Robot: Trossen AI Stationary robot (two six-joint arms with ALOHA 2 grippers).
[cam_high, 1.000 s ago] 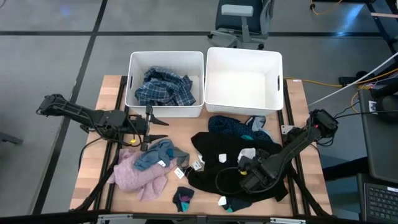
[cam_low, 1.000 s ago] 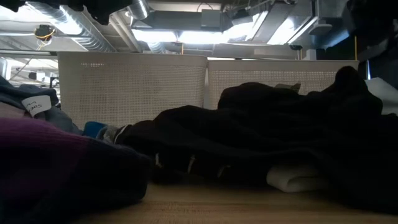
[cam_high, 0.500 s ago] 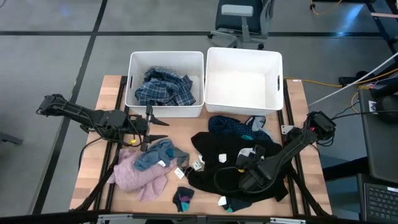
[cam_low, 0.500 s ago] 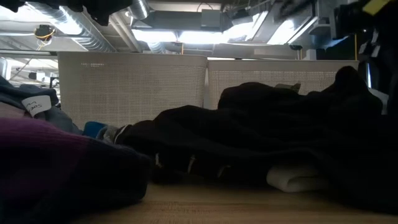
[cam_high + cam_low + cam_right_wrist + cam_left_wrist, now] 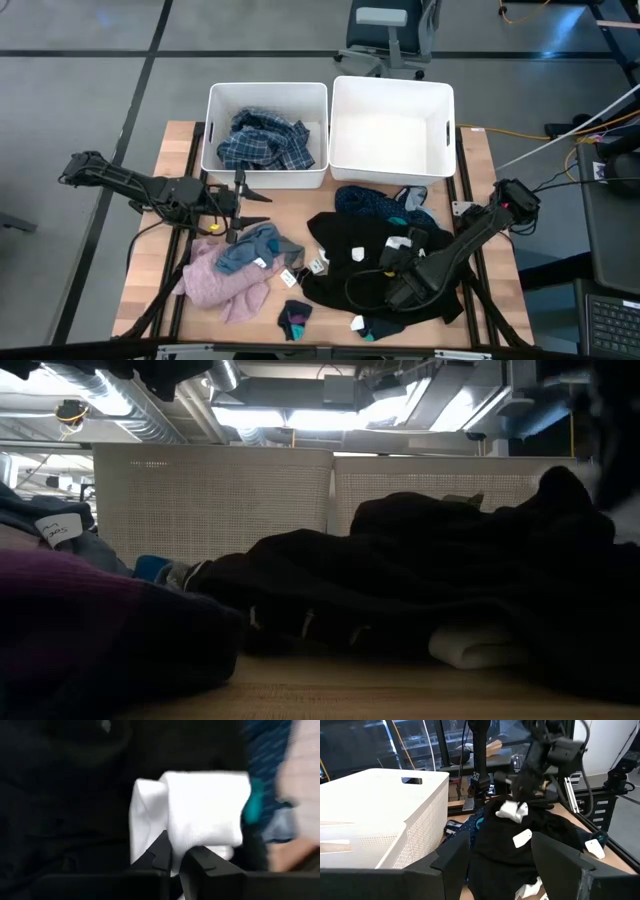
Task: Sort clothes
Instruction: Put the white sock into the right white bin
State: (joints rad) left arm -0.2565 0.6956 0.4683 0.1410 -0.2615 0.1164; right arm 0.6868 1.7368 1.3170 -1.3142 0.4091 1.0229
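Right gripper (image 5: 175,862) fingers pinch a soft, light white piece (image 5: 200,812) atop the black garment (image 5: 360,265) at desk's four o'clock; best held by its folded edge; left gripper (image 5: 243,203) fingers spread.
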